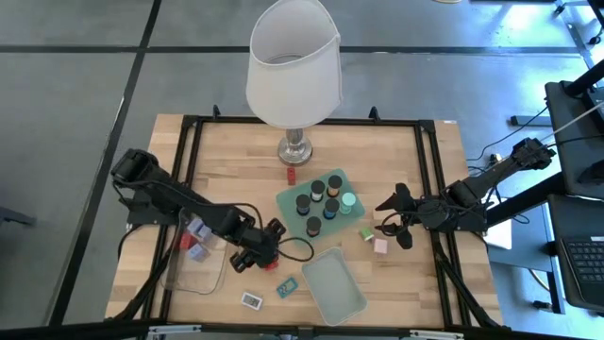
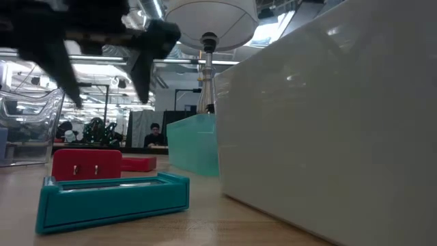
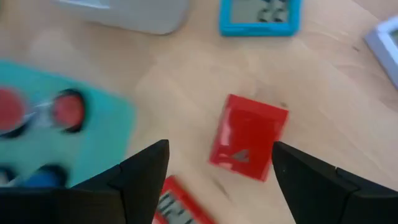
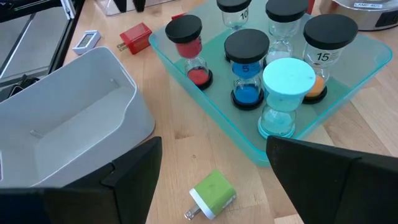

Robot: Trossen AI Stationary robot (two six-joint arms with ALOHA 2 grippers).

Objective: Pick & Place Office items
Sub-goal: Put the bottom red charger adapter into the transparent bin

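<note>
My left gripper (image 3: pixel 221 148) stands open just above a small red block (image 3: pixel 249 138) that lies on the wood, one finger on either side and neither touching it. In the low view its fingers (image 2: pixel 140 75) hang above the red block (image 2: pixel 86 165). Close by lie a flat teal rectangle (image 3: pixel 261 14), a flat red rectangle (image 3: pixel 177 208) and a flat white rectangle (image 1: pixel 252 299). My right gripper (image 1: pixel 394 225) waits open at the right, near a green block (image 4: pixel 211 194) and a pink block (image 1: pixel 380 246).
A mint tray (image 1: pixel 289 200) holds several sand timers. An empty grey-white tray (image 1: pixel 332 283) sits near the front edge. A clear bin (image 1: pixel 193 257) at the left holds lavender and red blocks. A white-shaded lamp (image 1: pixel 293 66) stands at the back, a red block (image 1: pixel 292 175) before it.
</note>
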